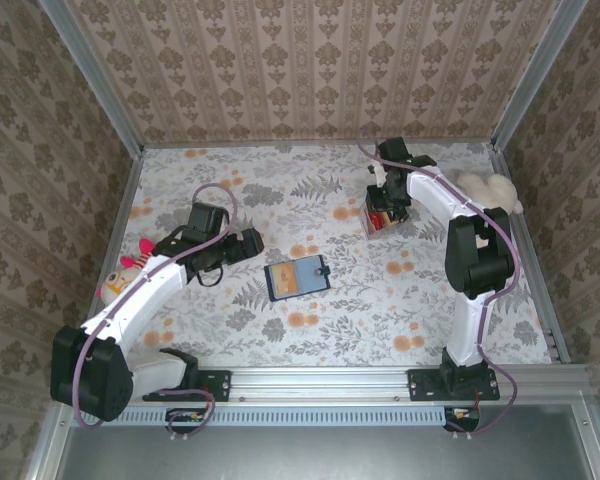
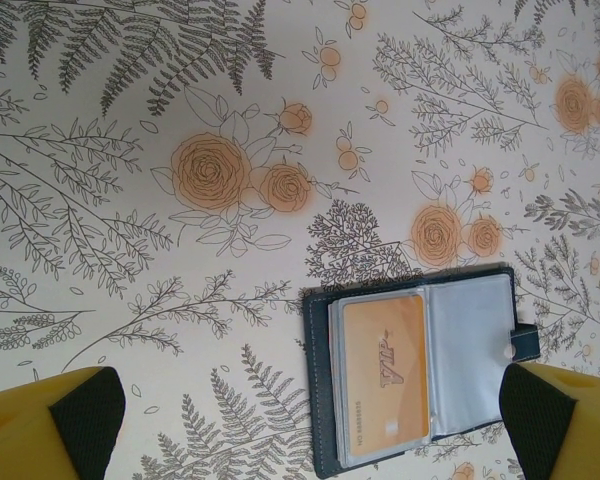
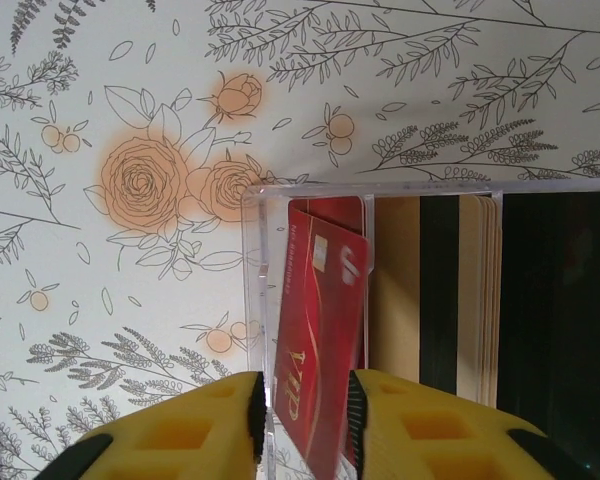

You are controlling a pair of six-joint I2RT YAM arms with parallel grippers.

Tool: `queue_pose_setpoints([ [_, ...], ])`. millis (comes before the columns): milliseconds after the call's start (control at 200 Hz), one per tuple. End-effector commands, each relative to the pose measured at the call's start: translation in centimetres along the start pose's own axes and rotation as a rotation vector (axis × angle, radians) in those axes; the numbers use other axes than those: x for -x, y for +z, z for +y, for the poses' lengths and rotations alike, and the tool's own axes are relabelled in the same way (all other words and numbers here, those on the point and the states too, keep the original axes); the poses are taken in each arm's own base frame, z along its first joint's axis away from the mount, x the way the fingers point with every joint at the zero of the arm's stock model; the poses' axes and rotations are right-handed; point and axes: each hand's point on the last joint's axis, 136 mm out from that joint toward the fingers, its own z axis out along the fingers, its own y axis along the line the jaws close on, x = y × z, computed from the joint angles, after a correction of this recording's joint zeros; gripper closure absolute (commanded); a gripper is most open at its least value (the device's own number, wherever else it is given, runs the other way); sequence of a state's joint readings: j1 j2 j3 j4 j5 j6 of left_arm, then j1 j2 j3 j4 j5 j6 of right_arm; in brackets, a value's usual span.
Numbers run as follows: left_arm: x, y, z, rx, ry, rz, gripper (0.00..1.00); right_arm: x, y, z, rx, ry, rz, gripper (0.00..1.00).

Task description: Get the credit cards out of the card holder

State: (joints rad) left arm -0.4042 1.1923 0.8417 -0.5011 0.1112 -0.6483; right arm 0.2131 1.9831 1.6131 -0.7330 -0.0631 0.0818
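Note:
The card holder [image 1: 298, 277] lies open and flat mid-table, its dark navy cover [image 2: 318, 400] framing clear sleeves. An orange VIP credit card [image 2: 385, 370] sits in its left sleeve, and the closing tab [image 2: 525, 343] sticks out on the right. My left gripper [image 1: 242, 245] hovers just left of it, wide open [image 2: 310, 430], with nothing between its fingers. My right gripper [image 1: 383, 205] is at a clear plastic box [image 1: 385, 220] at the back right. Its jaws [image 3: 305, 400] stand slightly apart around a red VIP credit card [image 3: 320, 330], which leans loose inside the box's left slot.
The clear box's wall [image 3: 252, 260] also encloses stacks of cream [image 3: 395, 290] and dark cards [image 3: 555, 300]. A pink and yellow plush toy [image 1: 125, 272] lies at the left edge. A white plush [image 1: 490, 188] sits at the right. Metal rails [image 1: 330, 378] border the table.

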Motion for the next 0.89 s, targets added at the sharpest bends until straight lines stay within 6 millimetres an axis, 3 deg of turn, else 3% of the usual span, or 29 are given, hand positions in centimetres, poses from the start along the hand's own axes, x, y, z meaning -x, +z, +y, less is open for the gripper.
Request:
queue_pose_setpoints([
  [0,0.2,-0.4,-0.3,-0.019,0.029,0.002,0.0,0.8,-2.9,0.4,0.02,0.027,-0.042,0.68],
  [205,-1.4,-0.3,-0.3,-0.047,0.017,0.054,0.02,-0.3,-7.2,2.8,0.144,0.129,-0.135,0.54],
  [320,-2.6,-0.3,-0.6,-0.09,-0.003,0.075,0.08,-3.2,-8.4,4.9,0.223,0.202,-0.112,0.51],
  [440,-3.9,0.0,-0.8,-0.124,-0.048,0.096,0.14,-6.0,-8.9,8.9,0.336,0.216,-0.102,0.48],
  [515,-4.6,0.4,-1.0,-0.135,-0.069,0.115,0.19,-7.9,-8.7,11.6,0.38,0.208,-0.08,0.46],
  [625,-5.3,1.5,-1.4,-0.15,-0.096,0.141,0.3,-9.0,-7.8,15.7,0.469,0.212,-0.073,0.45],
  [780,-6.7,3.1,-2.9,-0.171,-0.087,0.188,0.45,-10.4,-5.0,20.5,0.546,0.218,-0.007,0.47],
  [890,-6.9,3.9,-3.5,-0.161,-0.065,0.203,0.49,-10.9,-3.2,23.2,0.599,0.221,0.049,0.52],
])
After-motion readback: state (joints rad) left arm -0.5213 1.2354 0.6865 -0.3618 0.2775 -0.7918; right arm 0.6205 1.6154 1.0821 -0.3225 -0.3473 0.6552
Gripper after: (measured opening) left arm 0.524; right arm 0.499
